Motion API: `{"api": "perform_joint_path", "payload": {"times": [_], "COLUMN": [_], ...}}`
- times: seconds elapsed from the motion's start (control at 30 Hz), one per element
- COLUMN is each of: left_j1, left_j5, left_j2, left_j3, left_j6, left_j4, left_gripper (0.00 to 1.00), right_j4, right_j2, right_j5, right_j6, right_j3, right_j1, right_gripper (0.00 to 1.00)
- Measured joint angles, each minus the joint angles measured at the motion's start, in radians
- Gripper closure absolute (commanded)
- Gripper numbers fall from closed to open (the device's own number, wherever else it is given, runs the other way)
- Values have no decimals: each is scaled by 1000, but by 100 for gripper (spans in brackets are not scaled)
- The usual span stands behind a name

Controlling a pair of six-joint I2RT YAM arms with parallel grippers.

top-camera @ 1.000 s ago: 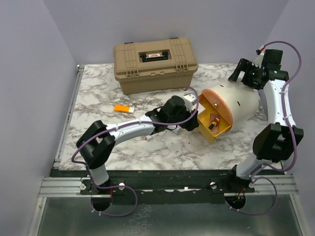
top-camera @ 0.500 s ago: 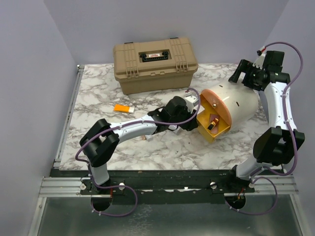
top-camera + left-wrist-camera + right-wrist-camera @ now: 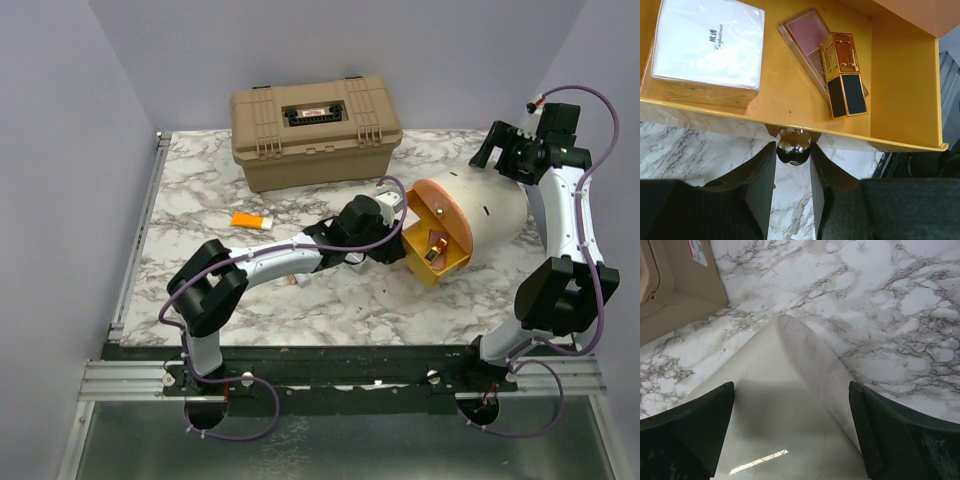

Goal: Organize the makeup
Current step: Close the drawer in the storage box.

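Here the marble table carries a tan hard case at its far edge. To the right, a cream-and-orange makeup organizer stands upright. The right gripper hangs over the organizer's far end with its jaws wide apart, straddling the shell; I cannot tell whether they touch it.

A yellow drawer sticks out of the organizer's left mouth. It holds a white box, a blush palette and a gold-and-black lipstick lying across the palette. An orange tube sits loose on the table, left of the drawer and nearer than the case. The left gripper is clamped on the drawer's small chrome knob.

That knob is round and polished, so the pads could slip off it. If the drawer is moved crookedly it may jam. It could also drag the round organizer, which does not look pinned, and send the lipstick sliding.
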Motion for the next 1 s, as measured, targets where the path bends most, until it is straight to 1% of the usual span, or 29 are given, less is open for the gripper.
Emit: {"api": "perform_joint_path", "payload": {"times": [0.5,0.73,0.87,1.0], "left_j1": [0,2,18,32], "left_j5": [18,69,94,117], "left_j2": [28,82,87,80], "left_j3": [7,63,68,48], "left_j6": [-47,-49,-43,-40], "left_j4": [51,42,42,54], "left_gripper": [66,66,67,68], "right_j4": [1,27,32,43], "right_j2": [2,2,1,-3], "right_j5": [-17,-35,-62,-121], "right_j6": [0,-32,-63,-98], "right_j3": [0,-9,-11,-27], "right_j1": [-3,-16,-18,-18], "right_gripper": [3,3,3,3]}}
